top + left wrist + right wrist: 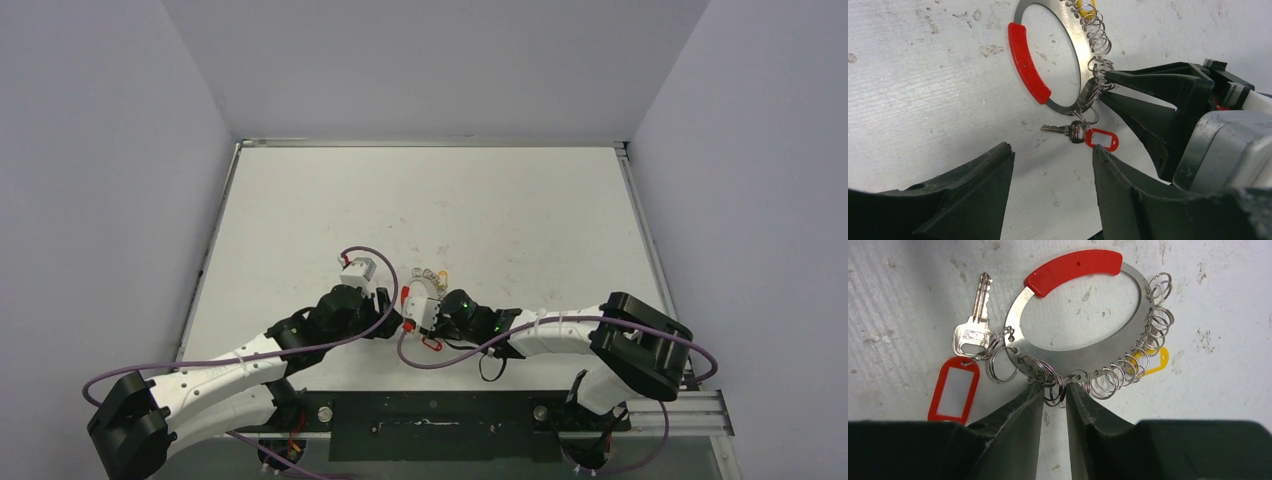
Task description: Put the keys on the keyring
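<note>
The keyring (1014, 325) is a flat band of silvery steel bent into an oval, with a red plastic arc (1075, 265) covering part of its rim. It is lying flat on the white table (520, 200), about midway between the left and right edges and somewhat nearer the near edge than the far one. A row of small wire split rings (1128, 365) is hanging through holes along the band. One of them appears to be carrying a small silver key (972, 335) with a red plastic tag (954, 390), both resting on the table just beside the band. A yellow tag (1153, 362) is peeking out from under the rings on the opposite side, with no key showing.

The right gripper (1054, 387) is straddling the rim where the split rings are bunching thickest. Its fingers are standing narrow with a slit between them, and I cannot tell whether they are actually pinching the band. That placement looks meant to pin the ring so it is not sliding about. The left gripper (1052, 149) is hovering with its jaws wide apart and nothing between them, facing the tagged key — probably lined up to work on it.

The crowded split rings are likely getting in the way of a clean hold, and the two grippers are sitting very close together, leaving little room between them.
</note>
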Robot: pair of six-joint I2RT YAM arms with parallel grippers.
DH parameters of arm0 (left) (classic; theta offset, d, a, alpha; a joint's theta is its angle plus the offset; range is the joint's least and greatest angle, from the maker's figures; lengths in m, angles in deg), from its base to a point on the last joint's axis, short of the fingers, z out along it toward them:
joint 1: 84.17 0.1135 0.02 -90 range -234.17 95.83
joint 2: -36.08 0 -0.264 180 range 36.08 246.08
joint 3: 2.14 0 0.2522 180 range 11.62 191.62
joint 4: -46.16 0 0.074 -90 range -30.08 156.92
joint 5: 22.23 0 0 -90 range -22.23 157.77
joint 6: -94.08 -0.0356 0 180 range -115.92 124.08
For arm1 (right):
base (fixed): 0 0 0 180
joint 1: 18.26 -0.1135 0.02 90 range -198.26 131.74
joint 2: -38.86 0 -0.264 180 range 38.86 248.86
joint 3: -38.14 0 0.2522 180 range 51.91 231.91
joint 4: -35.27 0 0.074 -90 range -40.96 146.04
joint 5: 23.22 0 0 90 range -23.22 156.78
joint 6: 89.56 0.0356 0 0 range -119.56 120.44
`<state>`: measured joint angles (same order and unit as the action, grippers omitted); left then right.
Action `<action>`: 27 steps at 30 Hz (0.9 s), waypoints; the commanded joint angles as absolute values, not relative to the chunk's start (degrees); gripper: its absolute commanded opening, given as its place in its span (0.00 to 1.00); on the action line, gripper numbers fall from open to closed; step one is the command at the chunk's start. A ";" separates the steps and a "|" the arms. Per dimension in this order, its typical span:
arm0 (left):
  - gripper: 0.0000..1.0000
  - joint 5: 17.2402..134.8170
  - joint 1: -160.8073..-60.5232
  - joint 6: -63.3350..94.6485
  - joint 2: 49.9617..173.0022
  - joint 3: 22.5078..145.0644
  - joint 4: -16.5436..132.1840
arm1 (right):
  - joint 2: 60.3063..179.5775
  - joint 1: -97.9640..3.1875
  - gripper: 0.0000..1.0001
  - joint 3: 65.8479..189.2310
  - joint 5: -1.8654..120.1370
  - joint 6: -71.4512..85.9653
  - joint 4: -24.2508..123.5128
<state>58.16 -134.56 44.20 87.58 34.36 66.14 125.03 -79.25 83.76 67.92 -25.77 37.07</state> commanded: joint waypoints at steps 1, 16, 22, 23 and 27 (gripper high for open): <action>0.57 58.71 -134.18 44.95 87.56 33.94 63.63 | 123.62 -77.70 0.25 85.67 63.63 -23.73 33.32; 0.57 59.50 -134.18 45.25 87.00 33.29 64.42 | 117.28 -75.39 0.27 82.06 59.80 -19.84 28.64; 0.57 59.72 -134.18 45.30 87.35 33.15 63.94 | 114.59 -75.23 0.26 80.33 57.02 -20.04 30.72; 0.57 59.73 -134.18 45.31 87.41 33.15 63.89 | 114.16 -75.22 0.25 79.84 55.86 -20.04 30.52; 0.56 59.93 -134.18 45.32 87.55 32.90 63.33 | 113.76 -75.32 0.25 77.22 52.20 -20.63 27.48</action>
<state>59.23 -134.56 44.87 87.65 32.81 66.14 115.57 -75.30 79.41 57.48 -20.92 32.28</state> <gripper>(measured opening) 0.565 0.250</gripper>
